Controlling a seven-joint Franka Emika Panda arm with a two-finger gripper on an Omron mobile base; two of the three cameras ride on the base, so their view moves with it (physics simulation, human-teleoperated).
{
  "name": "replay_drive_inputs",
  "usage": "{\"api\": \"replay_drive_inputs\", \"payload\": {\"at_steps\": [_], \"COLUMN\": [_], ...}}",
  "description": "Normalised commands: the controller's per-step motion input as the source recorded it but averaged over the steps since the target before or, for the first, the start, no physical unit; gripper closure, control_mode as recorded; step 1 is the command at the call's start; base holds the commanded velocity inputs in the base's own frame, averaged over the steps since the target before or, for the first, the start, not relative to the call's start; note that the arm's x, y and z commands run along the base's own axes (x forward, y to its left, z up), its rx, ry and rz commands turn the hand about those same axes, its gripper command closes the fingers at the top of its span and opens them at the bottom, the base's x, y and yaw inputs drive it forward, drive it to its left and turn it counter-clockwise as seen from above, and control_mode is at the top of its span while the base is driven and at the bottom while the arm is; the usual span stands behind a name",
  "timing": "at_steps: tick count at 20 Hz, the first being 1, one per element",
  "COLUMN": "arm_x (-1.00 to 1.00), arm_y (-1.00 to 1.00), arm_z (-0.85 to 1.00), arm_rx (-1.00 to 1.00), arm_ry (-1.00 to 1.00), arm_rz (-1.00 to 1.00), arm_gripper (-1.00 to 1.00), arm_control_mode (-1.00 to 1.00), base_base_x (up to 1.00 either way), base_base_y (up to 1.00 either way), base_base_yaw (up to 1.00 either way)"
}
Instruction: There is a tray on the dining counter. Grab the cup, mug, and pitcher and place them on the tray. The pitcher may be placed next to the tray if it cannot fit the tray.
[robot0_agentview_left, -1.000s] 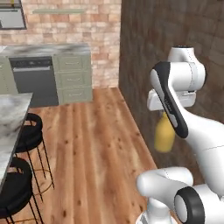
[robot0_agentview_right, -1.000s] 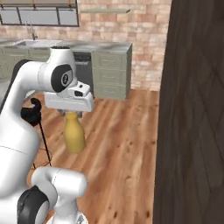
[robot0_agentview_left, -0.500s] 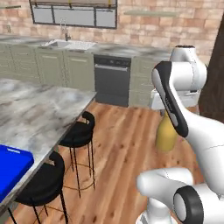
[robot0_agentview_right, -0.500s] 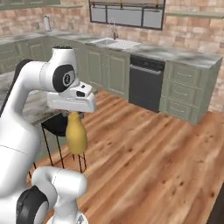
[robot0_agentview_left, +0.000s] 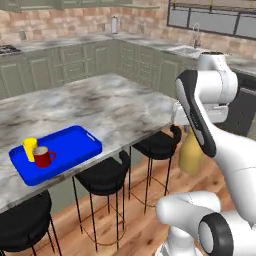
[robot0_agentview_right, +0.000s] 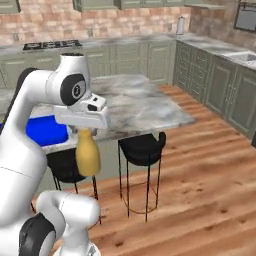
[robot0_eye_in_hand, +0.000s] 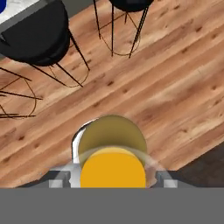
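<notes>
Pitcher hangs upright from the pincer, over the wood floor, off the desk's stool-side edge.

Detail: pitcher's long axis is vertical, neck up inside the pincer, rounded body below; pincer is pinching it at the neck, fingers to either side. Tray lies on the desk near that same stool-side edge, toward the robot's left & a bit fwd of the pitcher, w/ desk edge and black stools between them. Cup and mug already stand on the tray at its far-left end, just beside each other; rest of tray bare. Arm pose: elbow high, forearm folded down close to the base, hand pointing straight down. Judging from this, next move = carry left & up over the desk edge.
</notes>
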Motion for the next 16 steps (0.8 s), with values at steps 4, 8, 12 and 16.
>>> {"api": "replay_drive_inputs", "payload": {"at_steps": [4,8,12,16], "arm_x": [0.0,0.0,0.0,0.0], "arm_y": [0.0,0.0,0.0,0.0], "arm_z": [0.0,0.0,0.0,0.0], "arm_rx": [0.0,0.0,0.0,0.0], "arm_ry": [0.0,0.0,0.0,0.0], "arm_rz": [0.0,0.0,0.0,0.0], "arm_gripper": [1.0,1.0,1.0,1.0], "arm_control_mode": [1.0,1.0,1.0,1.0], "base_base_x": [0.45,0.58,0.77,0.91], "base_base_y": [-0.04,0.0,-0.02,0.0], "base_base_yaw": [0.84,0.65,0.2,0.01]}}
